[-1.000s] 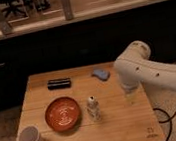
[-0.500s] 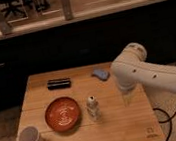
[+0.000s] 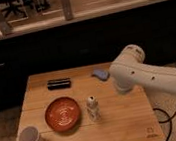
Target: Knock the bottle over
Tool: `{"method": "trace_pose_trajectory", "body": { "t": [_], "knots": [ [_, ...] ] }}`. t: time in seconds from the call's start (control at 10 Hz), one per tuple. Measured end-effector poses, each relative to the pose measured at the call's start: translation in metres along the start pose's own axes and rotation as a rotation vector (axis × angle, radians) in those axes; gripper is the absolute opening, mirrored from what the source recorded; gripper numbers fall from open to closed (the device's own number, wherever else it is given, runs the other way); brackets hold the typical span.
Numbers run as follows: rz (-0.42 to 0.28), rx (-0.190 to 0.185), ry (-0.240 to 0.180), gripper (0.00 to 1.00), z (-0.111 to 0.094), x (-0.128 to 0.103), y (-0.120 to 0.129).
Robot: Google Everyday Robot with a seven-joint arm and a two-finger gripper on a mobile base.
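A small slim white bottle (image 3: 92,109) with a rounded cap and brownish label marks stands upright on a wooden table (image 3: 126,127). It is near the gripper (image 3: 121,87), on the gripper's picture-left side and a little lower in the view.

The gripper is the blunt end of a thick white arm (image 3: 153,76) reaching in from the right. It hangs above the tabletop, apart from the bottle. Whether it is wide or closed cannot be told (the arm's bulk hides that part).

Past the bottle from the gripper lies a round red-brown plate (image 3: 62,114). Farther again, toward the near left corner, stands a grey-white cup (image 3: 30,137). Toward the table's far edge sit a small blue object (image 3: 100,73) and a flat black one (image 3: 59,83).

The bottle looks light, rigid and tall for its narrow base, so it probably needs no grasp. A sideways push high on the body, near the cap, should tip it.
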Motion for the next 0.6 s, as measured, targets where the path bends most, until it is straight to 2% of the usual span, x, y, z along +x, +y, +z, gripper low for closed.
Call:
{"method": "trace_pose_trajectory", "body": {
  "t": [0.1,0.2,0.6],
  "knots": [
    [-0.011,0.001,-0.008,0.03,0.004,-0.004,-0.001],
    [-0.023,0.003,-0.016,0.00,0.007,-0.008,-0.002],
    [-0.063,0.001,-0.034,0.00,0.020,-0.020,0.000]
  ]
}}
